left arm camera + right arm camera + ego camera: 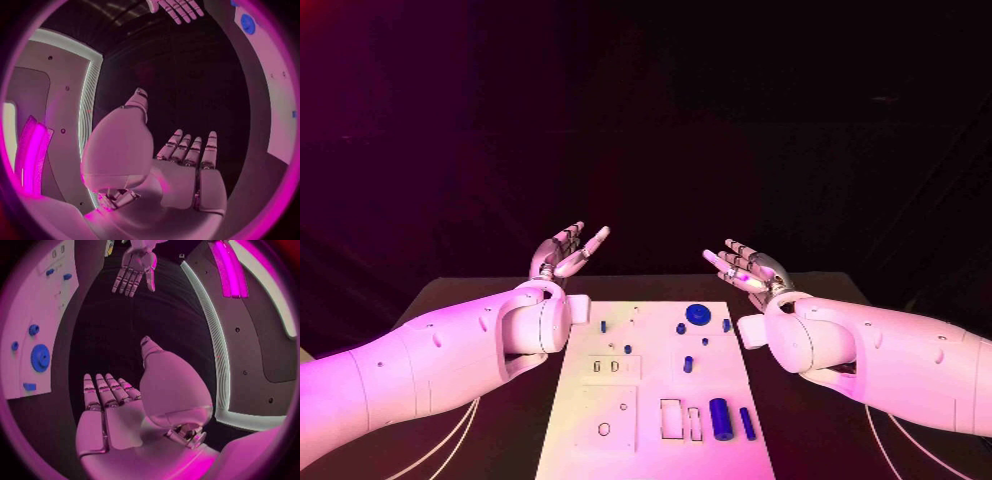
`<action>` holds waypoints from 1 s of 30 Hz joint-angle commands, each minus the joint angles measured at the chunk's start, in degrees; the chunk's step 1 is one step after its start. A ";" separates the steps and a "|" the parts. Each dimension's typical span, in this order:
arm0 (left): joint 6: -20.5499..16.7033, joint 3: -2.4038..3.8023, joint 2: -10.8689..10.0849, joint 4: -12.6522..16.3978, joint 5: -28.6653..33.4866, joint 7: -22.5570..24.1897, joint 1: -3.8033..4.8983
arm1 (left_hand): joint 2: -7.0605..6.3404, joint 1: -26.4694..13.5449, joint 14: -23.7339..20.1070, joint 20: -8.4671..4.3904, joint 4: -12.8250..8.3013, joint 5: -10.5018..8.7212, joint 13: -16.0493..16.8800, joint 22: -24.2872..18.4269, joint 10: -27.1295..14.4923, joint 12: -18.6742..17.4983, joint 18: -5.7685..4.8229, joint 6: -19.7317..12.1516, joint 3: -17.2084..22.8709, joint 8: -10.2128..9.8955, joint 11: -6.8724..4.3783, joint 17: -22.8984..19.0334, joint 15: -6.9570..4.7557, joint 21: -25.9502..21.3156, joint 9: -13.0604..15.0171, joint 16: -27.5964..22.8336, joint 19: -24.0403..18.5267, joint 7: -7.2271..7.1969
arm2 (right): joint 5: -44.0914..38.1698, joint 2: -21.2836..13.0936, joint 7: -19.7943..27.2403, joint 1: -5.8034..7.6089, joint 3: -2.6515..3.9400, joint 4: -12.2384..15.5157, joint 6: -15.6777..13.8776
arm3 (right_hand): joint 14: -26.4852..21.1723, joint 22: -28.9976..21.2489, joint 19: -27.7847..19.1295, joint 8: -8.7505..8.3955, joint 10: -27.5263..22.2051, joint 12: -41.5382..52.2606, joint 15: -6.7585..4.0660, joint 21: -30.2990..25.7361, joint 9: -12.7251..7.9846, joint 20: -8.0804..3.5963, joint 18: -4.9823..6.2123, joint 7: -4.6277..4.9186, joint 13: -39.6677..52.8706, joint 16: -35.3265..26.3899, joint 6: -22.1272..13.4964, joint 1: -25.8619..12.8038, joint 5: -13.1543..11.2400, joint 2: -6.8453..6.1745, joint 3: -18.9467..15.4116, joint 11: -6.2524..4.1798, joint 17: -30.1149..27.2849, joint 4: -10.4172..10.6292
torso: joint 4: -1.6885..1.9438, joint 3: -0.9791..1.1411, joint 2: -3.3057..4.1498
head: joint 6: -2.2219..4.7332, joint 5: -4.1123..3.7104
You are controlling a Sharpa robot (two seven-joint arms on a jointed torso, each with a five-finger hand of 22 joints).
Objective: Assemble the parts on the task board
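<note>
1. Left hand [568, 250]: raised past the far end of the task board [661, 440], fingers spread apart, palm bare, holding nothing. Sits at about 10 o'clock from the board's middle.
2. Right hand [750, 268]: same posture at about 2 o'clock, fingers apart, nothing held.
3. Board lies between the two forearms, long axis running 12 to 6 o'clock.
4. Parts: blue gear [698, 314] at the far right corner; long blue peg [720, 418] and slimmer blue pin [747, 423] at the near right, both lying along 12–6.
5. Judgement: most loose parts lie on the board's right side, so the right hand is nearer; from it the gear lies at roughly 7 o'clock, close by, and below it.
</note>
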 commanded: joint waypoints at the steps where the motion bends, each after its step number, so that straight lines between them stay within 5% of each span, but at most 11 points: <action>1: 5.21 -0.05 0.35 -0.54 2.80 1.78 0.26 | -0.17 1.23 0.38 0.57 0.40 0.29 0.08 0.07 0.62 0.36 0.86 0.53 -0.01 0.30 0.08 0.08 0.14 0.39 0.09 0.29 0.07 1.87 | -0.42 0.27 -4.33 0.75 -0.64 -0.97 10.19 | 3.32 0.47 2.03 0.87 3.33 0.65 0.64 1.02 0.53 0.61 0.52 9.09 0.33 0.69 2.63 3.66 0.41 0.34 0.79 0.59 0.52 -0.66 | 0.00 0.00 0.00 | 0.00 0.00; 4: 5.21 -0.05 0.35 -0.54 2.80 1.78 0.26 | 0.15 1.51 0.90 0.63 0.38 0.28 0.16 0.12 1.17 0.47 1.06 0.97 0.24 0.45 0.28 0.20 0.32 0.49 0.18 0.43 0.17 2.03 | -0.43 0.38 -4.96 1.17 -1.07 -1.45 11.50 | 9.41 0.98 4.76 1.97 8.80 1.29 0.79 2.21 1.30 0.60 0.34 9.13 0.75 1.98 6.52 6.42 0.41 0.26 1.94 0.74 1.43 -3.26 | 0.00 0.00 0.00 | 0.00 0.00; 7: 5.21 -0.05 0.35 -0.54 2.80 1.78 0.26 | 1.39 1.98 3.86 1.09 0.33 0.23 0.49 0.43 4.42 0.96 1.56 3.26 1.33 1.12 1.82 0.79 1.17 1.13 0.67 1.18 1.56 3.40 | -0.44 0.42 -5.20 1.33 -1.24 -1.64 12.01 | 20.13 2.05 11.58 4.23 18.29 2.14 0.43 4.86 2.76 0.69 0.54 8.83 1.29 4.28 14.16 9.30 0.43 -0.46 4.73 0.65 2.88 -7.12 | 0.00 0.00 0.00 | 0.00 0.00; 8: 5.84 -0.07 -1.25 -0.36 2.34 2.56 0.11 | 1.83 2.13 5.31 1.10 0.30 0.21 0.63 0.66 6.08 1.20 1.68 4.41 1.73 1.46 2.31 1.07 1.40 1.55 0.91 1.54 2.82 3.83 | -15.78 0.01 -2.33 1.35 -1.23 -4.27 6.29 | 24.91 2.64 15.88 5.32 22.94 2.62 0.31 6.39 3.44 0.60 0.72 8.47 1.56 5.31 17.79 10.09 0.43 -0.90 5.79 0.65 3.49 -8.58 | -0.05 0.09 0.13 | -1.12 0.18; 9: 5.84 -0.08 -1.37 -0.28 2.30 2.66 0.10 | 2.20 2.22 6.39 1.10 0.27 0.20 0.72 0.83 7.19 1.34 1.75 5.17 2.01 1.68 2.62 1.27 1.56 1.87 1.07 1.82 3.85 4.08 | -16.89 0.06 -2.31 1.36 -1.23 -4.58 5.91 | 26.45 2.76 17.24 5.54 24.47 2.67 0.35 6.82 3.58 0.59 0.76 8.44 1.60 5.56 18.67 10.15 0.43 -1.02 6.20 0.70 3.64 -9.03 | -0.03 0.08 0.15 | -1.31 0.21; 11: 5.76 -0.08 -1.84 0.08 2.13 3.00 0.07 | 4.33 2.93 14.75 1.20 0.07 0.19 1.63 2.04 16.94 3.27 2.13 11.16 3.45 3.55 4.68 2.84 2.84 4.17 2.33 4.26 10.68 5.15 | -20.92 0.26 -2.43 1.43 -1.22 -5.69 4.84 | 34.67 4.12 28.63 7.67 32.98 3.33 -0.74 10.58 4.84 0.48 1.90 7.89 1.95 7.29 25.91 10.79 0.44 -1.78 8.17 -0.37 4.56 -11.18 | -0.03 0.08 0.23 | -1.40 0.24; 13: 5.88 -0.09 -2.41 0.56 1.81 3.17 0.06 | 4.87 4.43 24.10 1.11 -0.14 0.13 2.30 3.85 27.15 5.22 3.25 16.92 4.20 5.42 5.97 4.55 3.43 7.84 3.54 7.14 20.55 5.23 | -25.07 0.41 -3.01 1.57 -1.19 -6.65 4.13 | 38.88 4.18 32.81 9.23 38.50 3.37 -2.01 11.85 5.75 0.34 3.15 7.34 2.08 8.42 32.14 10.82 0.46 -2.82 10.51 -1.38 4.90 -13.07 | -0.02 0.09 0.34 | -1.67 0.22; 15: 6.10 -0.08 -3.38 1.47 0.87 3.13 0.07 | 5.42 6.68 36.86 0.80 -0.48 0.14 2.82 5.13 37.74 7.79 5.51 27.29 5.30 9.12 4.24 7.21 1.08 11.22 5.74 12.02 26.15 5.88 | -31.22 0.69 -4.20 1.88 -1.15 -7.77 3.47 | 42.51 4.10 36.29 10.38 42.21 2.90 -3.12 12.81 6.35 -0.37 3.44 6.75 2.03 9.10 38.53 9.62 4.27 -4.77 14.47 -2.25 5.01 -14.47 | 0.00 0.20 0.77 | -1.72 0.15; 17: 6.49 -0.05 -4.22 2.39 0.00 2.98 0.09 | 5.27 8.41 41.40 0.39 -0.77 0.13 2.72 6.14 42.20 8.47 6.60 29.92 6.21 10.61 2.82 8.63 -0.47 13.81 6.39 13.93 30.07 4.86 | -36.27 0.92 -5.39 2.22 -1.11 -8.47 3.28 | 47.49 5.04 41.08 10.97 46.20 2.93 -4.81 15.43 6.47 -2.25 3.39 5.73 2.05 10.56 41.78 8.53 6.12 -6.89 18.21 -3.43 5.71 -15.72 | 0.05 0.31 1.20 | -1.89 0.00; 24: 7.72 0.52 -7.45 6.86 -2.90 1.99 0.26 | 4.14 10.60 48.01 -1.72 -0.78 0.17 2.49 8.11 47.93 7.89 6.61 32.99 7.83 12.06 1.11 12.21 -2.73 18.15 7.26 17.07 34.82 3.54 | -50.89 1.96 -9.48 3.69 -1.03 -9.86 4.55 | 56.64 10.21 45.54 11.16 52.85 2.44 -8.08 24.42 6.95 -5.92 3.06 4.20 2.15 12.99 46.59 6.08 6.04 -9.30 21.82 -5.64 8.94 -18.05 | 0.24 0.61 2.83 | -1.56 -0.47; 30: 9.42 1.28 -10.65 12.36 -5.44 0.79 0.43 | 2.91 11.77 51.83 -3.24 -0.77 0.21 2.46 10.22 50.65 6.70 6.54 33.90 9.45 12.30 0.34 15.71 -4.08 21.98 7.96 20.00 37.10 3.08 | -62.51 2.59 -13.42 5.28 -0.98 -10.00 7.04 | 65.21 20.85 45.92 10.31 56.68 2.27 -11.02 39.98 7.91 -9.21 3.20 2.72 2.26 19.76 49.52 4.44 7.59 -10.15 21.37 -7.46 17.19 -19.68 | 0.70 0.90 4.57 | -1.48 -0.99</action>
